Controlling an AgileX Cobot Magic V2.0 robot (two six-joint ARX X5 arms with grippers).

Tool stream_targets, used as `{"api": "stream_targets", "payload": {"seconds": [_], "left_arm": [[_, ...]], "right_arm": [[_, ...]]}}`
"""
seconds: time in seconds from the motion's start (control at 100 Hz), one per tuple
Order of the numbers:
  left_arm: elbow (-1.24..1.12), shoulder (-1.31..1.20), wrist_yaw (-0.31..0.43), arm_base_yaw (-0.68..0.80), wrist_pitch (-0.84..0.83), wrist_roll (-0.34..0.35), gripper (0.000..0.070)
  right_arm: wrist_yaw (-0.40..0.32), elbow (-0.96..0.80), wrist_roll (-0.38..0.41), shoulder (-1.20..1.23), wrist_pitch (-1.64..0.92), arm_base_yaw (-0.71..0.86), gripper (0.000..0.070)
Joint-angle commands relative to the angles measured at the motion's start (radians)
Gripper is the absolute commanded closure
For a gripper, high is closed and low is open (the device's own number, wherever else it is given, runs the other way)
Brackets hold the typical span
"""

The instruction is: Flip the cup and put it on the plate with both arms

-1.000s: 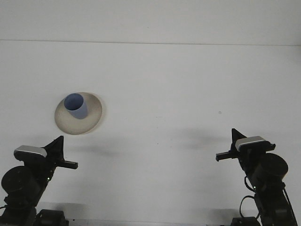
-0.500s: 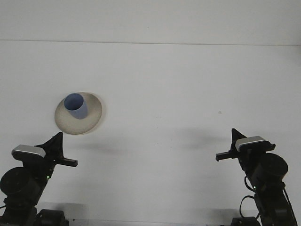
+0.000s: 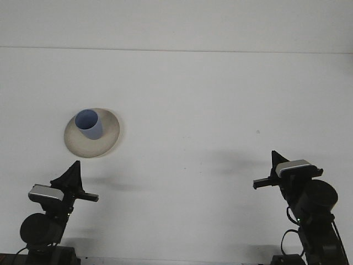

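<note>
Blue cup sits upright on the beige plate, mouth up, left-of-centre on the plate, all on the white table at far left. Judging by that, the flip + place look done; nothing left but to clear off.

Handling, as a guess: small plain tumbler, no handle visible, prob. plastic or thin ceramic, so light & stiff. Smooth wall = likely slippery, and a narrow base tips easy if nudged. If it needs re-gripping, take it across the side wall around mid-height, or pinch over the rim w/ one finger inside; avoid squeezing hard near the lip. Plate is shallow and would slide on the bare tabletop if pushed from the side.

Left gripper hangs low near the front edge, below the plate & well apart from it, nothing in it. Right gripper is low at the right side, far from cup, also carrying nothing. Fingers on both: can't tell if spread or closed, seen edge-on as dark wedges.
</note>
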Motion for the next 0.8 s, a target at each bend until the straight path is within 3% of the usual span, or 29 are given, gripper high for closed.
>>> {"api": "stream_targets", "payload": {"seconds": [0.0,0.31,0.79], "left_arm": [[-0.026,-0.024,-0.001,-0.002,0.013,0.028,0.0688],[-0.153,-0.116,-0.029,-0.002,0.113,0.031,0.0688],[-0.185,-0.116,-0.029,-0.002,0.134,0.017,0.0688]], "right_arm": [[0.000,0.009,0.014,0.000,0.011,0.002,0.0700],[0.000,0.009,0.014,0.000,0.011,0.002,0.0700],[0.000,0.009,0.014,0.000,0.015,0.002,0.0700]]}}
